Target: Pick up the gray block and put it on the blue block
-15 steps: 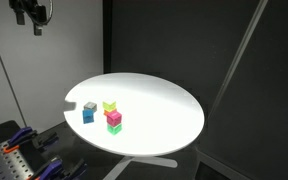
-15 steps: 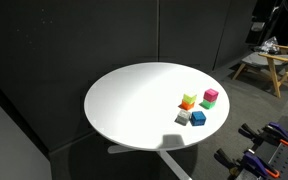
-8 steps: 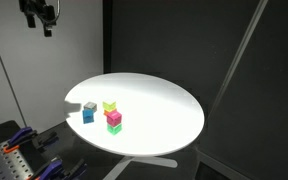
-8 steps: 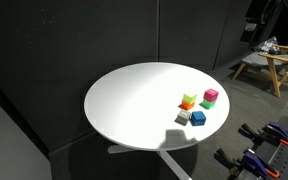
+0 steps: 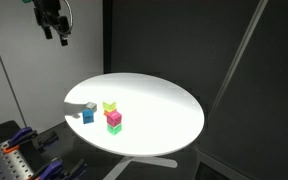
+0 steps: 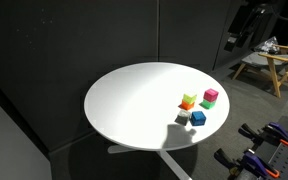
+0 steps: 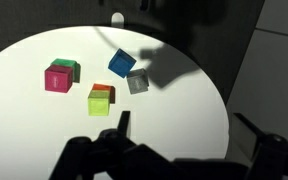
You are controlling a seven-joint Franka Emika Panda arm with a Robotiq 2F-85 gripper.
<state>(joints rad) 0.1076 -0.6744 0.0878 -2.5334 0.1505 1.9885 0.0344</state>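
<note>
The gray block (image 7: 137,82) lies on the round white table (image 7: 184,105), touching or nearly touching the blue block (image 7: 120,63). Both show in both exterior views: gray block (image 5: 90,105) (image 6: 182,118), blue block (image 5: 88,116) (image 6: 198,118). My gripper (image 7: 189,125) is open and empty, high above the table and well away from the blocks. It hangs at the upper edge in both exterior views (image 5: 54,28) (image 6: 234,40).
A pink cube (image 7: 57,79) sits against a green one (image 7: 66,66); in an exterior view (image 5: 114,117) the pink is on top. A yellow-green cube (image 7: 100,100) lies close by. Blue-handled clamps (image 5: 19,140) (image 6: 269,135) are in the foreground, and a wooden chair (image 6: 264,65) stands beyond the table.
My gripper has moved sideways and slightly down toward the table, still high above it. The blocks have not moved.
</note>
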